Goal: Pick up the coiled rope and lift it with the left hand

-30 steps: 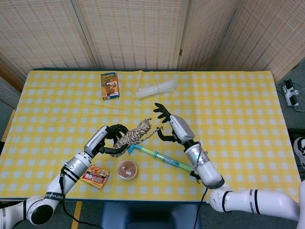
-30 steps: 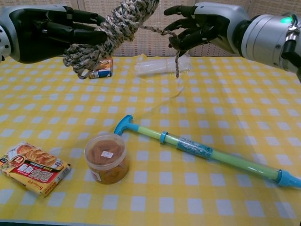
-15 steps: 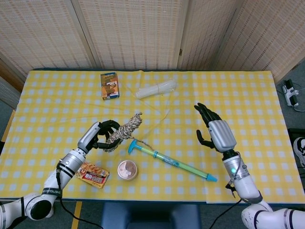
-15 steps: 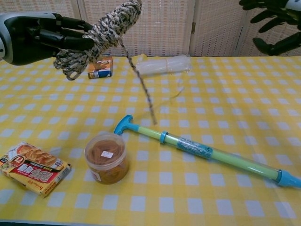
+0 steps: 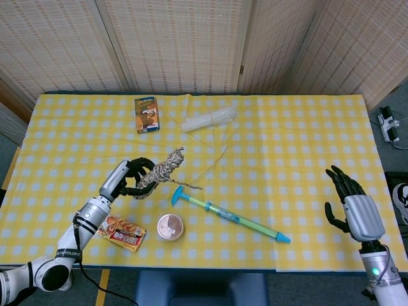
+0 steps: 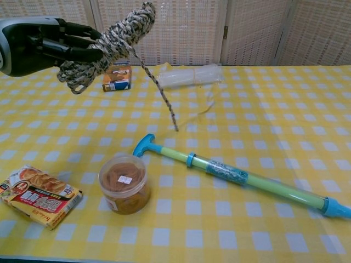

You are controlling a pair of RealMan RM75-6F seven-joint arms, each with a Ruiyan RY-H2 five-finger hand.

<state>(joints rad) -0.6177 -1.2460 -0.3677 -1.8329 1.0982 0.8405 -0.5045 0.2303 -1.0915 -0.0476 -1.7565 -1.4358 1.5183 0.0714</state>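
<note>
My left hand [image 5: 125, 179] [image 6: 41, 45] grips the coiled rope [image 5: 159, 170] [image 6: 109, 44], a mottled grey-and-white bundle held above the table. Its loose tail [image 6: 163, 102] hangs down and to the right, ending just above the cloth. My right hand [image 5: 352, 208] is far off at the table's right front corner, fingers spread and holding nothing. It does not show in the chest view.
On the yellow checked tablecloth [image 5: 287, 146] lie a green-and-blue pump tube [image 5: 226, 215] [image 6: 236, 176], a round tub [image 5: 170, 227] [image 6: 123, 182], a snack packet [image 5: 122, 232] [image 6: 39, 195], a small box [image 5: 146, 114] [image 6: 117, 77] and a clear plastic roll [image 5: 209, 118] [image 6: 188, 75] at the back.
My right hand has let go of the rope's tail and pulled back to the right front corner. My left hand has drawn the coil a little leftward, tail now hanging free.
</note>
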